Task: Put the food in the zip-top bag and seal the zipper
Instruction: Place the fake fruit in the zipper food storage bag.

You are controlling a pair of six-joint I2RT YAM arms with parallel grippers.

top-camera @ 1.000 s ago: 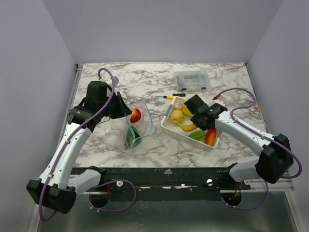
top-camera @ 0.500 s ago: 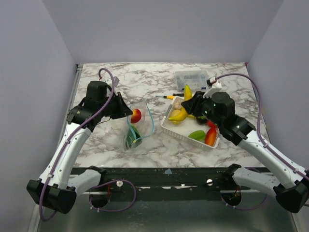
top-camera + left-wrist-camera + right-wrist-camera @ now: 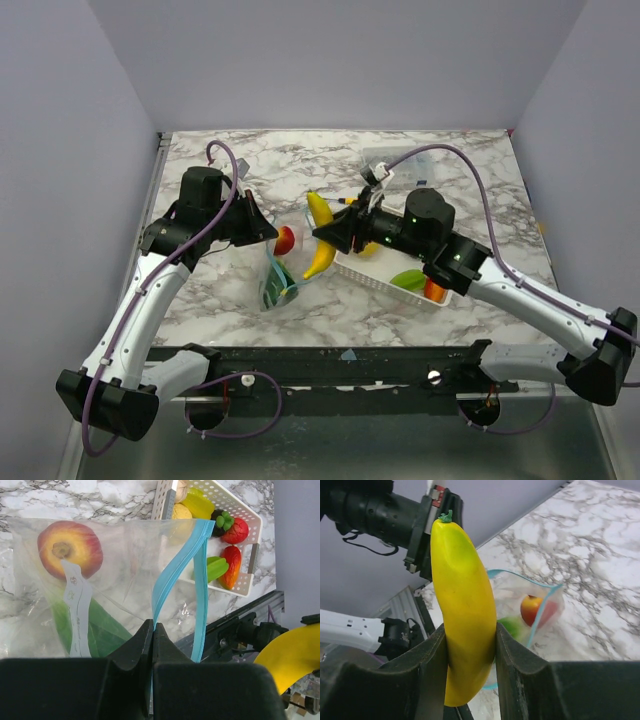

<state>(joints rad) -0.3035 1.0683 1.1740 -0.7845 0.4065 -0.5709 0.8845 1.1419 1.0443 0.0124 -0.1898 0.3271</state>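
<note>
My right pincer (image 3: 470, 640) is clamped across the lower half of the banana (image 3: 460, 580), one finger flat against each side, and holds it upright in the air between the white basket (image 3: 392, 281) and the zip-top bag (image 3: 285, 268). The bag lies on the marble table (image 3: 300, 160) with a red-yellow apple (image 3: 70, 547) and a green piece (image 3: 95, 630) already inside. My left pincer (image 3: 152, 630) is pressed tight on the zipper (image 3: 172, 575), lifting one lip so the mouth gapes toward me. I judge the banana light, hard and smooth (a glossy toy skin, likely to slide), so a hold near the thick middle suits it, and it should go in tip first. The bag is thin and floppy and will sag if that lip is let go. The stiffer blue strip is the best place to grip it.
</note>
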